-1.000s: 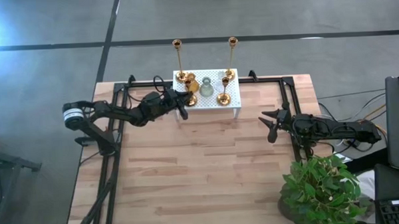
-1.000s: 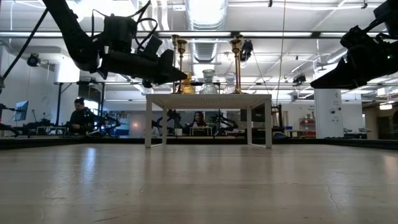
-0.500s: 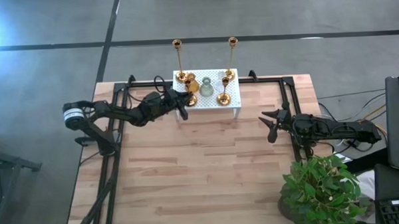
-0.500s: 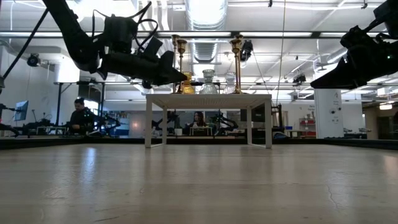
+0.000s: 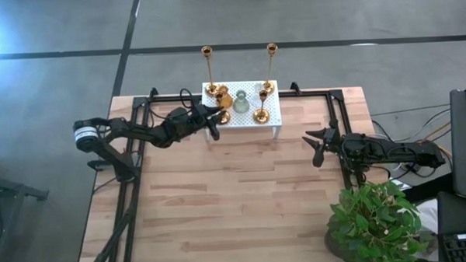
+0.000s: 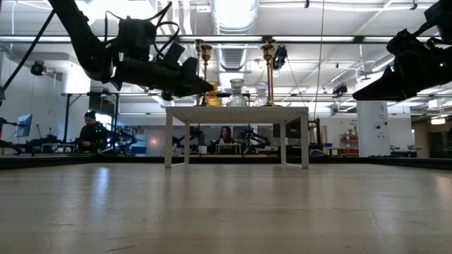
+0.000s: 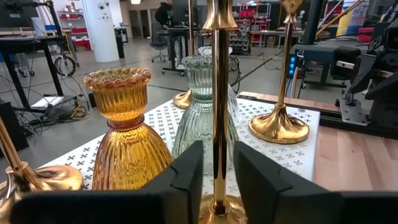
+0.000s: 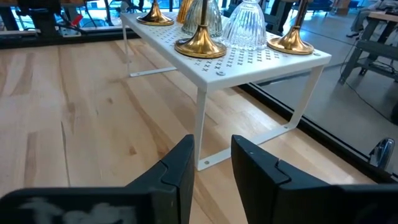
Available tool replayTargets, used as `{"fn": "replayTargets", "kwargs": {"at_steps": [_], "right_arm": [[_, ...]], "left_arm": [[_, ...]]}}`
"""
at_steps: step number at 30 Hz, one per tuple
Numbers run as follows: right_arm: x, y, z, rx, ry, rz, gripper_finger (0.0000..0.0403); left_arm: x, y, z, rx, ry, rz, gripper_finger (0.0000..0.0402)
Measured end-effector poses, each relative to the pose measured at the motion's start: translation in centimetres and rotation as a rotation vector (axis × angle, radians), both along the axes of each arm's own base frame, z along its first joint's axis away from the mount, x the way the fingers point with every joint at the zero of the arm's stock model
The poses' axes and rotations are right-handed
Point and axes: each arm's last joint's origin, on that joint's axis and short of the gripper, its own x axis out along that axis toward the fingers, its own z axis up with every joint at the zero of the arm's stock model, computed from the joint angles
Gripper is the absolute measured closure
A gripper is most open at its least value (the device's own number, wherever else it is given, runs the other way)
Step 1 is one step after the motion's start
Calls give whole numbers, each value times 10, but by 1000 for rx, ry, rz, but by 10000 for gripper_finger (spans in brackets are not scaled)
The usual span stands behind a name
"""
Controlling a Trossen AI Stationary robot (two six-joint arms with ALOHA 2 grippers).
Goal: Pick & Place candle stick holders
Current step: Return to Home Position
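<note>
The left pincer [image 7: 216, 163] is spread, one finger on each side of the stem of a thin brass candle stick holder [image 7: 215, 93], with a gap showing on both sides, low near its round base. Just beyond stand an amber ribbed glass holder [image 7: 127, 137] and a grey-green glass holder [image 7: 198, 118], and farther off another brass stick holder [image 7: 281, 118]. All stand on the white perforated rack [image 7: 298, 149]. The right pincer [image 8: 211, 165], also spread, hangs over the table [image 8: 74, 106], apart from the rack.

Both arms are slim and black. The left arm [image 5: 140, 133] carries a pale silver ring [image 5: 84, 134] near its base and loose black cables [image 6: 161, 17] — the right gripper [image 8: 212, 146] has blocky matte fingers [image 8: 174, 174].
</note>
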Motion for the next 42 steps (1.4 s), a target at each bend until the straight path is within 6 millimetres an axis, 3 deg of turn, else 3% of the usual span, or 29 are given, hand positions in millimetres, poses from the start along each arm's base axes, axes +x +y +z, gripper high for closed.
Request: {"fn": "replayTargets", "kwargs": {"at_steps": [11, 20, 30, 42], "right_arm": [[0, 0, 0, 1, -1, 0, 293], [0, 0, 0, 1, -1, 0, 284], [0, 0, 0, 0, 0, 1, 298], [0, 0, 0, 1, -1, 0, 318]], "left_arm": [[0, 0, 1, -20, -19, 4, 228], [-12, -5, 19, -26, 1, 10, 202], [-49, -22, 41, -154, 146, -20, 202], [-95, -51, 95, -289, -156, -303, 204]]}}
